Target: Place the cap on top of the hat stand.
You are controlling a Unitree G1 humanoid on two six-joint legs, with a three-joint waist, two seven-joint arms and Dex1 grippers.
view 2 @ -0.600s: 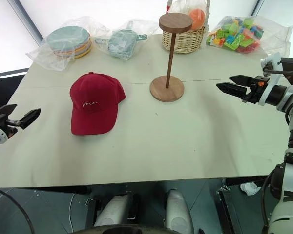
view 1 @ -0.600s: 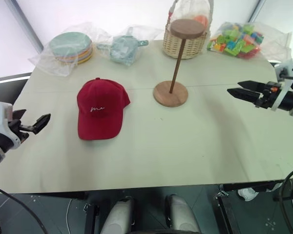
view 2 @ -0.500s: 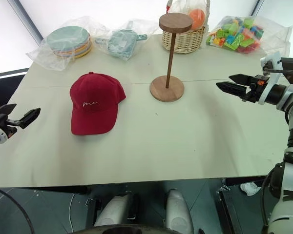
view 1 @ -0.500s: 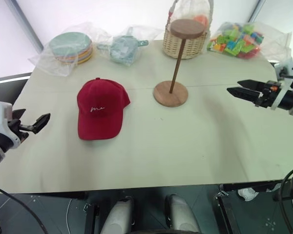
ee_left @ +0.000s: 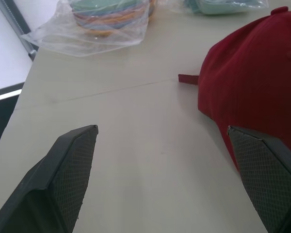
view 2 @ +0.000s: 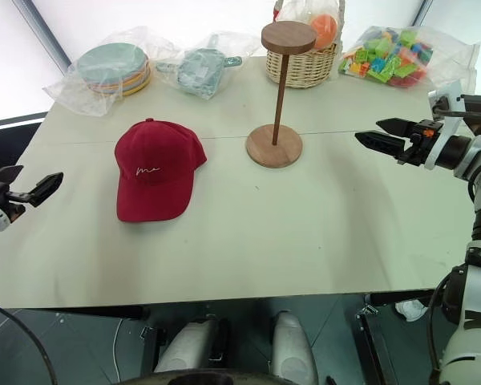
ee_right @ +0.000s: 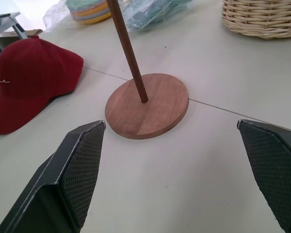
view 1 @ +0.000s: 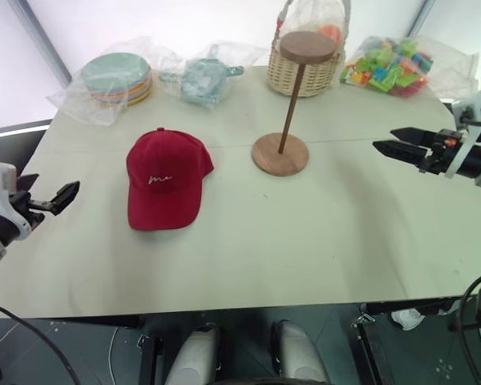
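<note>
While both the left gripper (view 1: 48, 200) and right gripper (view 2: 378, 135) hang spread and empty, the cap (view 1: 167, 176) lies flat; a clumsy placement would probably topple the thin stand (view 1: 284, 104).

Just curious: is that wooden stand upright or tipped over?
Upright: the hat stand has its round base flat on the table, rod rising, disc on top.

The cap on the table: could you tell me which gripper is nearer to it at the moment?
Left. The left gripper hovers open just off the cap's left side. The right gripper is open far across the table, beyond the hat stand.
</note>
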